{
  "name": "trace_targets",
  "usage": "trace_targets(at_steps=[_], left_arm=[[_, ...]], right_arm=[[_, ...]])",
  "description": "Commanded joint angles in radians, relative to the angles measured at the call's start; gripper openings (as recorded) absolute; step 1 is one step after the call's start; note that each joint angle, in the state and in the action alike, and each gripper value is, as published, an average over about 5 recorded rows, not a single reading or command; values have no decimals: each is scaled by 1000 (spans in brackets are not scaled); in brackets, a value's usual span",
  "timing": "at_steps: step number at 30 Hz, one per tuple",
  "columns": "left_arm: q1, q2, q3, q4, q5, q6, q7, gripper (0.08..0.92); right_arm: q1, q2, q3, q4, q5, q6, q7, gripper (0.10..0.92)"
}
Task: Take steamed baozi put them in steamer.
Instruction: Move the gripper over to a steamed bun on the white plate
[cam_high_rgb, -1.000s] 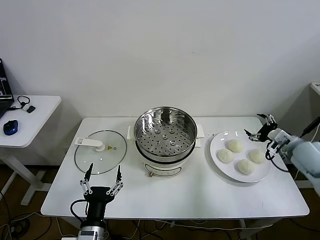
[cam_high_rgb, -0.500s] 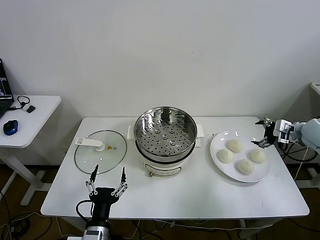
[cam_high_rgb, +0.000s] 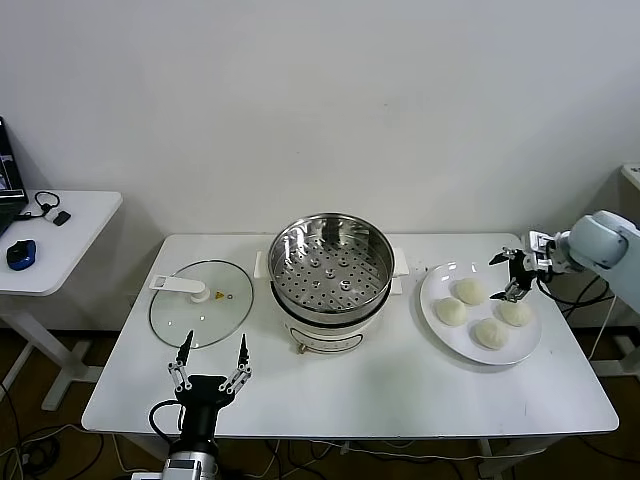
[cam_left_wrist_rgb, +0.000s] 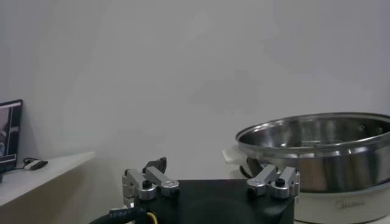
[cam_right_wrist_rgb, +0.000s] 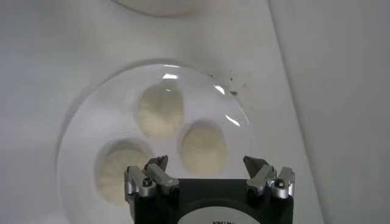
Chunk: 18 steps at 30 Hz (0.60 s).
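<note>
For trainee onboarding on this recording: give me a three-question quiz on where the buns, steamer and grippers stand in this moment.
1. True or false: the steamer already holds a steamed baozi.
2. How many baozi lie on the white plate?
3. Which gripper is nearest the baozi? A) left gripper B) right gripper C) neither

Key:
1. False; only its perforated tray shows.
2. Four.
3. B; it hangs open over the plate's far right edge, holding nothing, while the left gripper waits open at the table's near edge, in front of the glass lid.
</note>
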Motion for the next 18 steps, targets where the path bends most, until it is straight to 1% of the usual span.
trace_targets(at_steps=[1,8,18], left_arm=[[-3,-4,-8,8,-6,1,1,823],[-5,-1,-18,13,-12,3,4,823],[-10,4,-24,26,-15,5,6,823]], right_arm=[[188,219,-256,-278,10,72,-65,823],[184,303,-309,-389,-14,94,-81,823],[102,345,-268,-418,-27,110,-103,823]])
